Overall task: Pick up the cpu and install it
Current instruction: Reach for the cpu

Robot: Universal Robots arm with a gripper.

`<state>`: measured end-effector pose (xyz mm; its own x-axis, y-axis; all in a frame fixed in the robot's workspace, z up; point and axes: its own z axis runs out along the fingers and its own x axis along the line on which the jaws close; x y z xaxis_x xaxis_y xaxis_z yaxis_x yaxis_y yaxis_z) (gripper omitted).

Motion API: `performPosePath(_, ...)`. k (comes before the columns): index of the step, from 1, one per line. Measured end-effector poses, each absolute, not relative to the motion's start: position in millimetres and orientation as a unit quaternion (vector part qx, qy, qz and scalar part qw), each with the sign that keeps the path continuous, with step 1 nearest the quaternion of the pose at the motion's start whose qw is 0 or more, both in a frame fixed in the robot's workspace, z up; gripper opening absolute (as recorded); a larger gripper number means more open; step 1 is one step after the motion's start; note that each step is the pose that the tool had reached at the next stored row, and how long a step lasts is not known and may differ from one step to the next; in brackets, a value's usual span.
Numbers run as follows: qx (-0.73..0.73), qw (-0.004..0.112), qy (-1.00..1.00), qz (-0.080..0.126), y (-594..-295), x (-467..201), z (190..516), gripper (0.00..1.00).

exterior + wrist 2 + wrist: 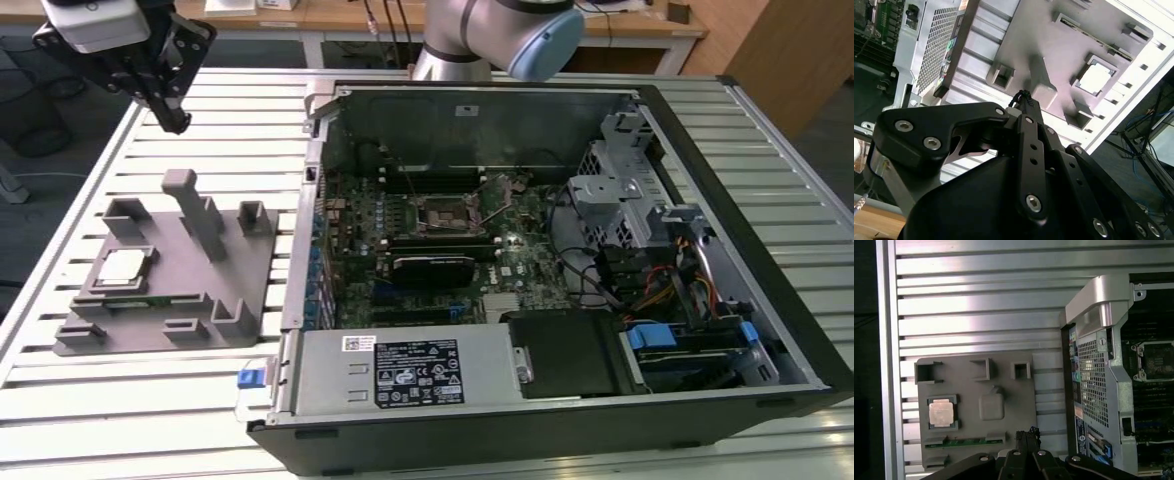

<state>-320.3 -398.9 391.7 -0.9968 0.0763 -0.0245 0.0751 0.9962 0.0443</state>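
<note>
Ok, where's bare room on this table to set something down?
The slatted table is bare past the grey fixture, on the side of the gripper. Another bare strip lies before the fixture, at the exterior view's lower left. The gap between fixture and computer case is narrow; the case's inside is crowded, and the cpu fills one fixture pocket.

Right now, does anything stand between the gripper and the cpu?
Nothing covers the cpu, which lies open in its gray fixture. An upright post on that fixture stands sideways between it and the gripper, which hangs higher.
</note>
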Motion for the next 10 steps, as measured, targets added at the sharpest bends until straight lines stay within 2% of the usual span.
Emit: performPosePath(10, 0.038, 0.013, 0.999, 0.022, -399, -332, 392, 0.11)
